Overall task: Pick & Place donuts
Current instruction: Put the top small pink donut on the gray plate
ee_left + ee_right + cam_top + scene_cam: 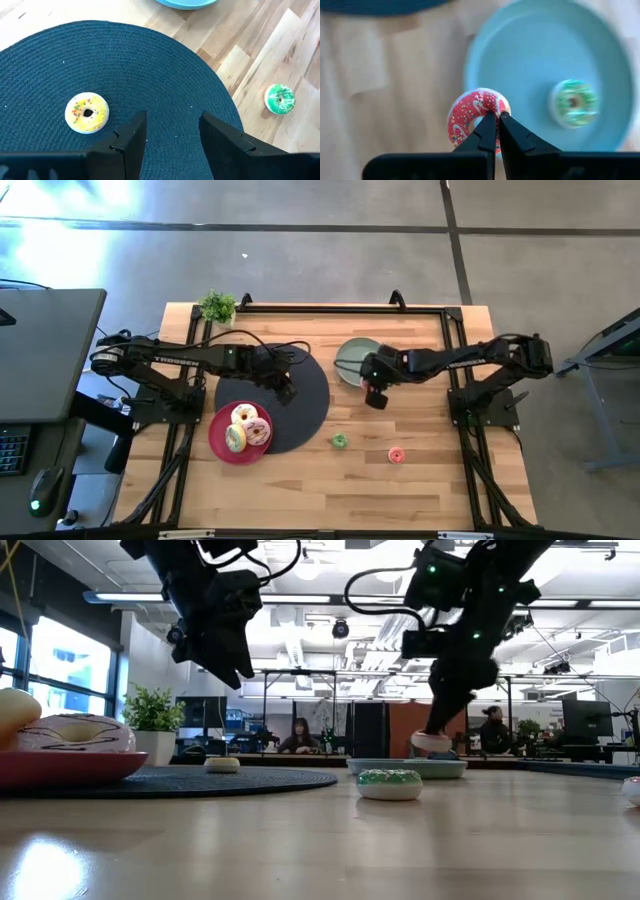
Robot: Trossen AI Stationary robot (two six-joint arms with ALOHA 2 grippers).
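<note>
My right gripper (496, 116) is shut on a tiny red-pink donut (476, 111) at the near rim of the sage-green plate (352, 356), where a tiny green donut (575, 102) lies flat. My left gripper (172, 122) is open above the black mat (305, 395), beside a tiny yellow donut (87, 112) that lies flat on the mat. Three larger donuts (247, 430) sit on the red plate (222, 445). Another tiny green donut (340, 441) and a tiny red-pink one (396, 454) lie flat on the wooden table. My right gripper pinches the tiny red-pink donut by its ring (482, 102) between the two fingertips (487, 127). It comes from above, pointing down. In the low view the donut (432, 742) hangs under the fingers, lifted clear above the plate's rim (380, 765).
A small potted plant (217, 306) stands at the table's far left corner. A black frame rail (340, 308) runs along the far edge. Bare wood lies along the near side of the table (320, 495). People sit in the room behind (300, 735).
</note>
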